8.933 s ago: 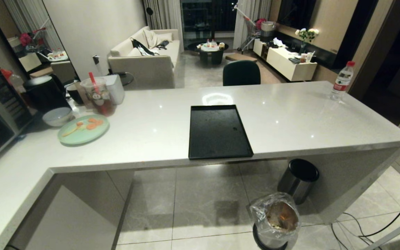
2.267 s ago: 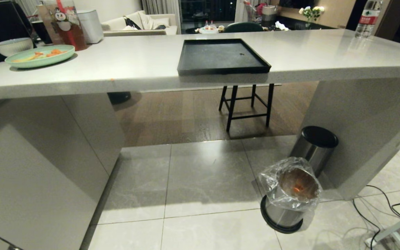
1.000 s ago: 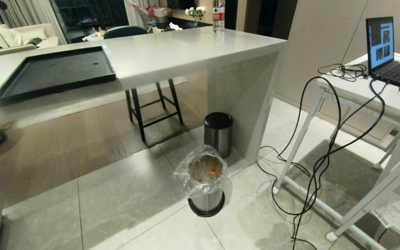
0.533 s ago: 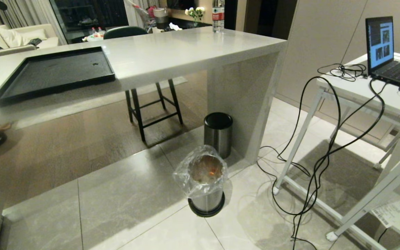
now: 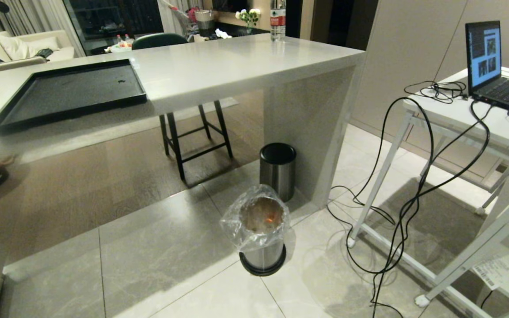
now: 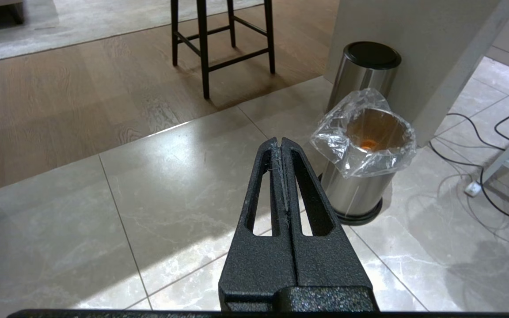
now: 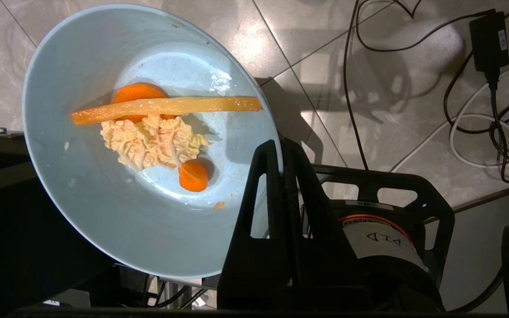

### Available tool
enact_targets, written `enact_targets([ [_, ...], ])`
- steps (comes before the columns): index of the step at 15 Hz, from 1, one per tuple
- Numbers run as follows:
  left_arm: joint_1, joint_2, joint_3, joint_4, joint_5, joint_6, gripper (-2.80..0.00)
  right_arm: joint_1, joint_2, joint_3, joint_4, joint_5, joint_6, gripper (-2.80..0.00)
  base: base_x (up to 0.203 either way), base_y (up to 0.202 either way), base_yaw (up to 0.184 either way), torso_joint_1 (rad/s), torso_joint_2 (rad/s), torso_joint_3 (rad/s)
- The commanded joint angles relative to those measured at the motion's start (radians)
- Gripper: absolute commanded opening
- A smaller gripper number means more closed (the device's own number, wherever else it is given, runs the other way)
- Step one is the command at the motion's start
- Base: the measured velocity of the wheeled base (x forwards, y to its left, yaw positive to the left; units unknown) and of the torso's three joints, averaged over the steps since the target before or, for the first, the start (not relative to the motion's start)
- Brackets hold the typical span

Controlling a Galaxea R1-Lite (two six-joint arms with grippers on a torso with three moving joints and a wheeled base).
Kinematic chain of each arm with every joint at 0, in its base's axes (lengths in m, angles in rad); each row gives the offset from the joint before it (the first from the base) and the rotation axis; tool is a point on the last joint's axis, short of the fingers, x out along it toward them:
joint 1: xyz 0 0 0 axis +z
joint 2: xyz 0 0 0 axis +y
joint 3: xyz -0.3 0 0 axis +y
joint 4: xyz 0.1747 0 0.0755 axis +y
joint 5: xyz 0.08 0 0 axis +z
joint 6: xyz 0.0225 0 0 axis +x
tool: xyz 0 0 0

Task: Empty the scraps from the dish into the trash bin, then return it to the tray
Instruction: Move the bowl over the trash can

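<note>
right gripper (image 7: 281, 148): clamped on dish (image 7: 104, 212) rim, scraps (image 7: 153, 137) inside | left gripper (image 6: 280, 143): closed, empty, near trash bin (image 6: 360, 176) | tray (image 5: 66, 92): seems bare, at counter edge

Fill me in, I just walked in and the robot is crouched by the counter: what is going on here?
The right gripper is clamped on the rim of the pale-blue dish, which holds scraps: carrot slices, an orange strip and pale bits. Nothing has been tipped out of the dish yet. The bagged trash bin stands on the floor tiles ahead, beside a lidded steel bin. The black tray waits on the counter. The left gripper is shut and holds nothing, above the floor near the trash bin.
</note>
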Motion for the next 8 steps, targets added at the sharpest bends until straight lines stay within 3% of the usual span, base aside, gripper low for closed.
enact_targets([
  [1, 0.0, 0.0, 0.0, 0.0, 0.0, -0.001, -2.8, 0.001, -0.001, -0.002, 0.002, -0.002, 0.003, -2.8, 0.0, 0.0, 0.0, 0.0, 0.0, 0.0],
  [8, 0.0, 0.001, 0.0, 0.0, 0.0, -0.001, -2.8, 0.001, 0.001, -0.002, 0.002, -0.001, 0.003, -2.8, 0.008, 0.0, 0.0, 0.0, 0.0, 0.001],
])
